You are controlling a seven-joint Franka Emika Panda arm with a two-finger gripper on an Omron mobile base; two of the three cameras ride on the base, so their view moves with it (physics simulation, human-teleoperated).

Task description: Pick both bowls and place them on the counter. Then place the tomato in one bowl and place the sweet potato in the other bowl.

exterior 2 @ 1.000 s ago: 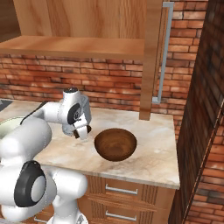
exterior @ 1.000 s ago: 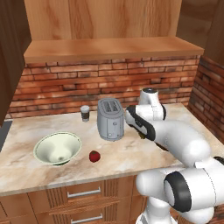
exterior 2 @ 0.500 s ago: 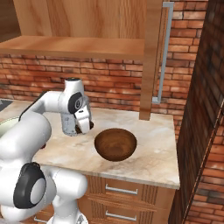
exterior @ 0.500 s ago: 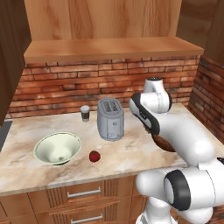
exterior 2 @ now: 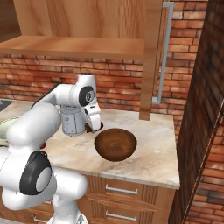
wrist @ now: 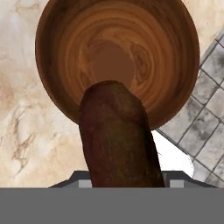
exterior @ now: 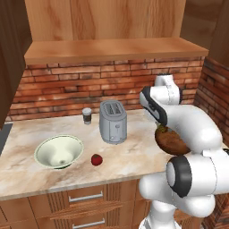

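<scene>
Carrying the sweet potato toward the dark brown bowl; tomato step not yet done.

On the counter point(exterior 2: 153, 153), both bowls already set down: white and green bowl point(exterior: 59, 152) at the left, past the toaster point(exterior: 112, 121), and dark brown bowl point(exterior 2: 115, 144) at the right. Tomato point(exterior: 96, 159) lying on the marble just beside the white bowl, outside it. Gripper point(exterior 2: 94, 127) clamped on the sweet potato point(wrist: 118, 138), held above the near rim of the brown bowl, tip reaching over the hollow in the hand view. Next, by judgement: move a little farther over the bowl's middle, lower, then part the fingers; after that, back for the tomato.
</scene>
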